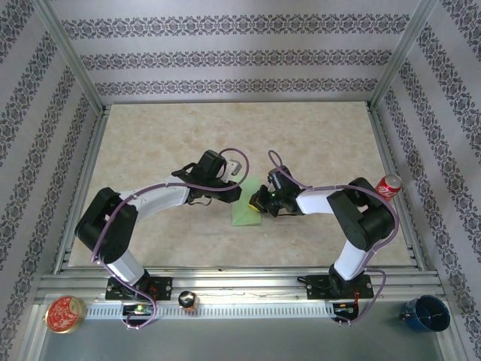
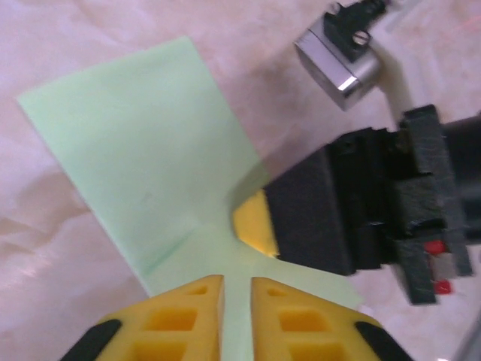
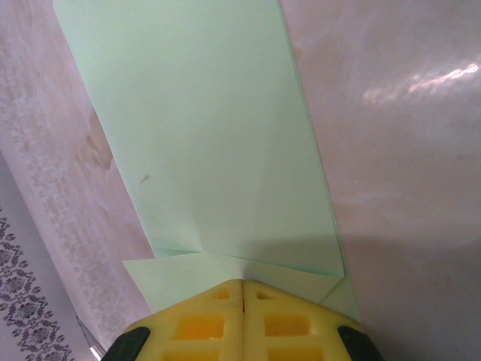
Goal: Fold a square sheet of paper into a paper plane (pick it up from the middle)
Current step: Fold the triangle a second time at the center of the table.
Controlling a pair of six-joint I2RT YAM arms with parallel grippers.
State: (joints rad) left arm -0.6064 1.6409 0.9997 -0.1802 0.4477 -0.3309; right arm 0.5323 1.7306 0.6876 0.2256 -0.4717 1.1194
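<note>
Table: beige marble-patterned tabletop (image 1: 301, 143), fenced by an aluminium frame and grey-patterned walls.
Left arm: black-and-white jointed robot arm (image 1: 150, 199), bent in from the left toward the table's middle.
Right arm: matching black-and-white robot arm (image 1: 353, 218), bent in from the right to the same spot.
Paper: thin pale-green sheet of paper (image 1: 245, 213), flat on the tabletop between the 2 arms and nearer the front edge. The right wrist view (image 3: 210, 135) shows it folded, 1 layer lying over another, with a crease running off the fingertips.
Left gripper: yellow 2-finger gripper (image 2: 237, 282), fingers a narrow slit apart with nothing between them, its tips raised over the paper's far part.
Right gripper: yellow-tipped black 2-finger gripper (image 3: 243, 284), fingers pressed together, its tip resting on the folded paper, just beside the left gripper.
Cup: blue mug (image 1: 428, 313), off the table at front right.
Tin: round red tin (image 1: 65, 313), front left.
Can: red drinks can (image 1: 388, 185), at the table's right edge.
</note>
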